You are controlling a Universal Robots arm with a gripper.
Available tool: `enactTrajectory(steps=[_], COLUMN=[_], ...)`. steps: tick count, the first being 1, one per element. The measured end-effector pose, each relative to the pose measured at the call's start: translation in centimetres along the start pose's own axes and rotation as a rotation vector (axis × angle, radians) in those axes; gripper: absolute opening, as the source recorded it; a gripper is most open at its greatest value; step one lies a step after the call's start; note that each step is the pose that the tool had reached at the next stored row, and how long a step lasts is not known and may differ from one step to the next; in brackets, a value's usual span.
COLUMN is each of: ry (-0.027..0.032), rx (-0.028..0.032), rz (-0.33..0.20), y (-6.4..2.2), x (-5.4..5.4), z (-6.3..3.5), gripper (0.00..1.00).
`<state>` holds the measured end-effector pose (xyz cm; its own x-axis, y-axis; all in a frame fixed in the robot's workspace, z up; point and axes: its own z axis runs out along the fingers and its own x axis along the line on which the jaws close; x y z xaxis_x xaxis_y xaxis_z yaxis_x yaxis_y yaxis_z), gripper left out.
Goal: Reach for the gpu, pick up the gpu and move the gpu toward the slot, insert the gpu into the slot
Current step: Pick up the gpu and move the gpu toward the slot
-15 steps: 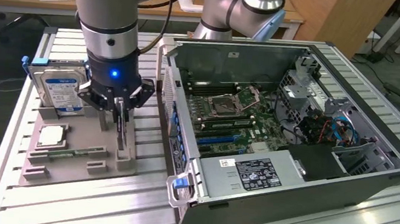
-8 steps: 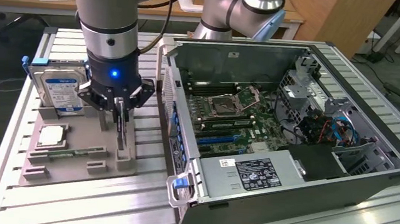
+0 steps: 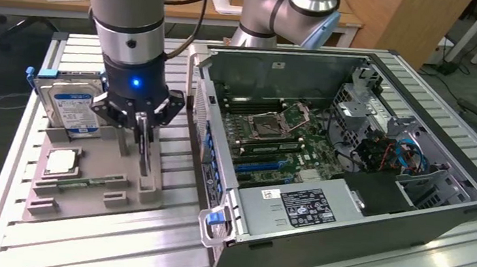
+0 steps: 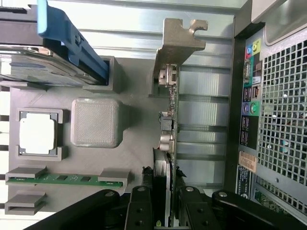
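Observation:
The gpu (image 3: 144, 158) hangs on edge just above the grey holder tray (image 3: 82, 205) at the exterior view's left. In the wrist view the gpu (image 4: 171, 120) shows edge-on, its metal end bracket (image 4: 178, 38) at the far end. My gripper (image 3: 141, 138) hangs straight down over it, its fingers (image 4: 142, 201) pressed against both faces of the card, so my gripper (image 4: 165, 194) is shut on it. The card is lifted out of its holder notch. The blue slot (image 3: 257, 168) lies on the green motherboard (image 3: 295, 142) inside the open computer case (image 3: 441, 212), apart from the card.
The tray holds a silver hard drive (image 3: 71, 101) with a blue-white label, a square processor (image 3: 60, 161) and a green memory stick (image 3: 85, 182). The case's rear wall (image 4: 278, 96) stands close beside the tray. A second arm's base (image 3: 281, 13) is behind the case.

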<state>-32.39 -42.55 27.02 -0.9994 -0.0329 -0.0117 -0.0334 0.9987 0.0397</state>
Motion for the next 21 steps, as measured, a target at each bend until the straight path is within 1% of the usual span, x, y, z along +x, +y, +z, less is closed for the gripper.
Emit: enactTrajectory(steps=[12,21], ry=[-0.0001,-0.0001], rx=[-0.0001,-0.0001], rz=[0.0,0.0], y=[0.14,0.28], x=[0.0,-0.1], z=[-3.29,-6.9], gripper=[0.27,0.27])
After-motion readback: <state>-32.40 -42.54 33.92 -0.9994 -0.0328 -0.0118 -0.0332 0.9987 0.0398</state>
